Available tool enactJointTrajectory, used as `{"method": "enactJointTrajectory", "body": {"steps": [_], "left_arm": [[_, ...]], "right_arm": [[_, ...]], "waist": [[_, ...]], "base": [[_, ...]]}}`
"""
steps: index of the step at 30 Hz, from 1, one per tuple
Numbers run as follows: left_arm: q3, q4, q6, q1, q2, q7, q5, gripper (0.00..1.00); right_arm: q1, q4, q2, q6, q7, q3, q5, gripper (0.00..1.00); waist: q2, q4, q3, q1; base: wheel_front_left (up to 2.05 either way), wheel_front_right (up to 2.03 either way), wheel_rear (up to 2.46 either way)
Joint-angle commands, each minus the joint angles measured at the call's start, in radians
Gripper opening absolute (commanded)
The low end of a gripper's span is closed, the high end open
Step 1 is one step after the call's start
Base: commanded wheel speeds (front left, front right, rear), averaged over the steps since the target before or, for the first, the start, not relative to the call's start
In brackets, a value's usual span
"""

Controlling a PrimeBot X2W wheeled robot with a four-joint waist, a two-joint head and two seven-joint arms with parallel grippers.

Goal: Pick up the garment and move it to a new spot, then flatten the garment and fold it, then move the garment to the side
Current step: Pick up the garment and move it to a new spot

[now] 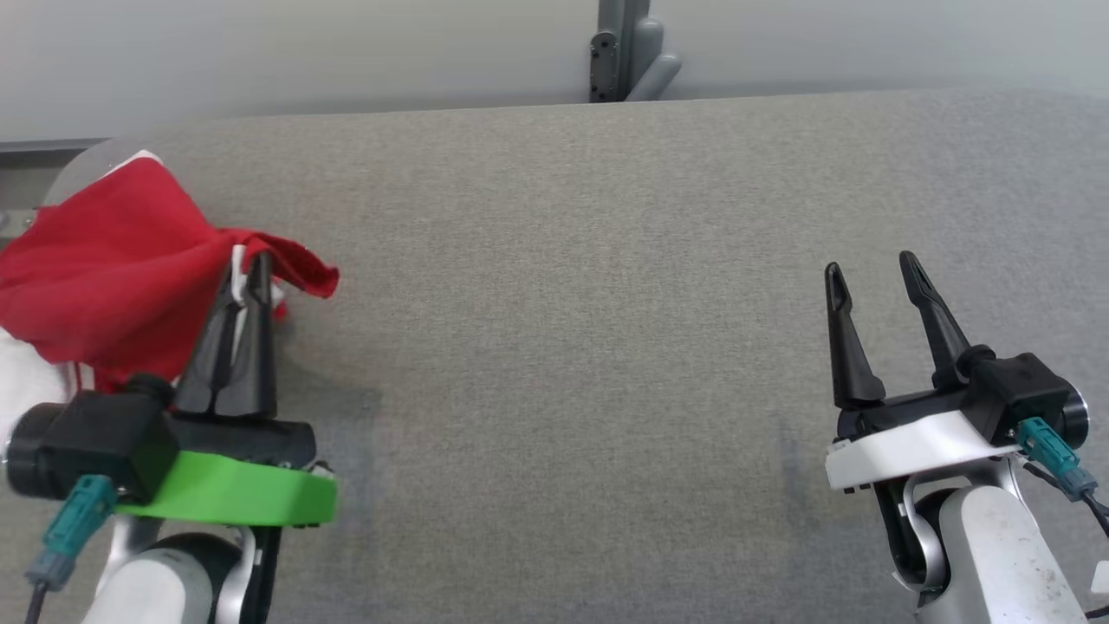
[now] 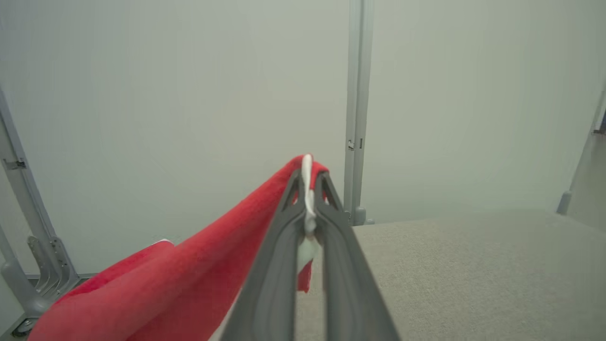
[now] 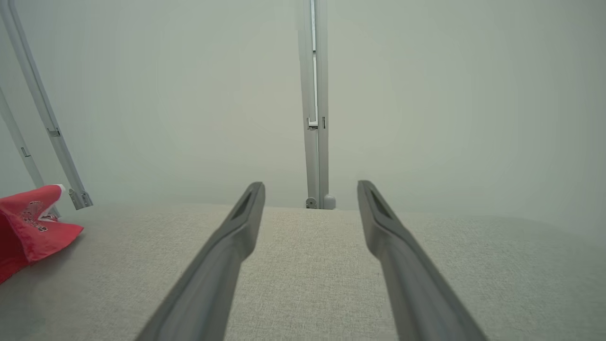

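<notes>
Left pincer clamps an edge of the crumpled red-and-white cloth garment, bulk to its left, apparently for lifting; right pincer stands wide, empty.

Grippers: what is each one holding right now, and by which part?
Left gripper pinches the red garment by its white-trimmed edge; right gripper is open, holding nothing.

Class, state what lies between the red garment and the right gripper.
Only bare grey table lies between the red garment and the right gripper, as the head view shows.
</notes>
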Motion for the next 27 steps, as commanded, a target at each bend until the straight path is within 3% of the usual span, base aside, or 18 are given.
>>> {"method": "enactJointTrajectory", "body": {"steps": [1,17,21,27], "left_arm": [[-0.022,-0.001,-0.014,-0.037,-0.011,0.007,0.012,0.00],[-0.245,0.176,-0.163,-0.352,-0.158,0.068,0.023,0.00],[-0.287,0.282,-0.199,-0.400,-0.189,0.079,0.016,0.00],[-0.315,0.478,-0.231,-0.431,-0.211,0.070,0.002,0.00]], "right_arm": [[-0.002,-0.004,-0.001,0.000,-0.002,0.002,0.005,1.00],[-0.048,0.008,0.000,0.000,-0.038,0.032,0.097,1.00],[-0.055,0.022,0.001,0.000,-0.045,0.039,0.125,1.00],[-0.074,0.027,0.001,0.000,-0.047,0.051,0.165,1.00]], "waist": [[0.0000,-0.089,0.008,0.0000],[0.0000,-0.434,0.184,0.0000],[0.0000,-0.479,0.234,0.0000],[0.0000,-0.492,0.284,0.0000]], "base": [[0.00,0.00,0.00],[0.00,0.00,0.00],[0.00,0.00,0.00],[0.00,0.00,0.00]]}}
